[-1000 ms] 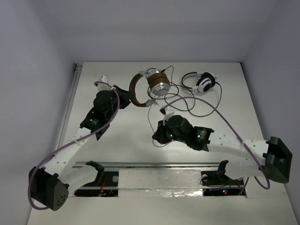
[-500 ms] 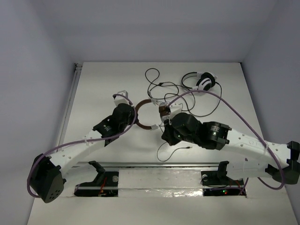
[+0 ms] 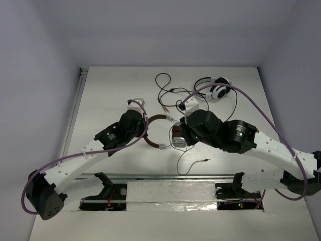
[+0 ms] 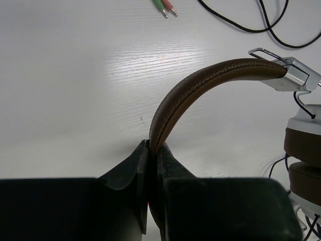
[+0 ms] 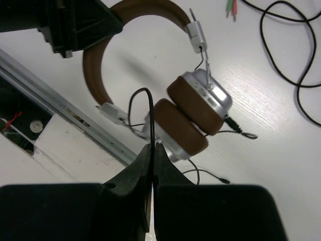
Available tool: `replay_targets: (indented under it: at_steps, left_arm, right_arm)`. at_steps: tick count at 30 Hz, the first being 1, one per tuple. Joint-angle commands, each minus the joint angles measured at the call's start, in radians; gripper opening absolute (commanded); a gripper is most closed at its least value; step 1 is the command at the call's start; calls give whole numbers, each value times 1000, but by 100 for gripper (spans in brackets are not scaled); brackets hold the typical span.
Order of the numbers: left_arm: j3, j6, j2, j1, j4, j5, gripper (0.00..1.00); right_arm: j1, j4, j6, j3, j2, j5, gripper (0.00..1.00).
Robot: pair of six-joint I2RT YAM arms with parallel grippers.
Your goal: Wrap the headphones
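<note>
The headphones (image 3: 154, 143) have a brown headband (image 4: 200, 85), brown ear pads (image 5: 188, 120) pressed together and silver cups. They are at the table's middle, and I cannot tell whether they rest on it. My left gripper (image 3: 146, 122) is shut on the headband, pinching it edge-on (image 4: 152, 145). The thin black cable (image 5: 149, 110) rises in a loop from the cups into my right gripper (image 5: 152, 145), which is shut on it just above the ear pads (image 3: 176, 138). The cable's free end with its plug (image 3: 206, 161) trails on the table nearby.
White-and-black headphones (image 3: 218, 88) lie at the back right, their black cable (image 3: 165, 85) looping across the back middle and ending in green and pink plugs (image 4: 165, 7). A metal rail (image 3: 165, 176) runs along the near edge between the arm bases.
My left arm has carried the headphones from the back of the table toward the near middle. The right gripper has moved in over the ear cups, holding the cable.
</note>
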Motion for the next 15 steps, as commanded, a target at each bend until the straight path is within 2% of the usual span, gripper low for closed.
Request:
replay_targets:
  at_steps: [1,3,5,6,10,15]
  left_arm:
    - [104,65,-56,-8,-59,35,0]
    - [112,128,-53,-8,-87,51,0]
    - [121,163,-45,-8,-98,123,0]
    - [121,182,-45,-8,-89,158,0]
    - [130,213,-73,-8,-72,170,0]
    - [139,283,-88,-8,-64,313,0]
  right_arm:
    - [-30,-49,-75,57,11,53,0]
    - [-61,-57,-101,64,15,73,0]
    - [-99,-40,-127,56,17,64,0]
    - [-136,-31,-147,56,18,44,0]
    - [-136,6,-146,25,-4,-86,0]
    - [-155,11,-138,-13,-61,-11,0]
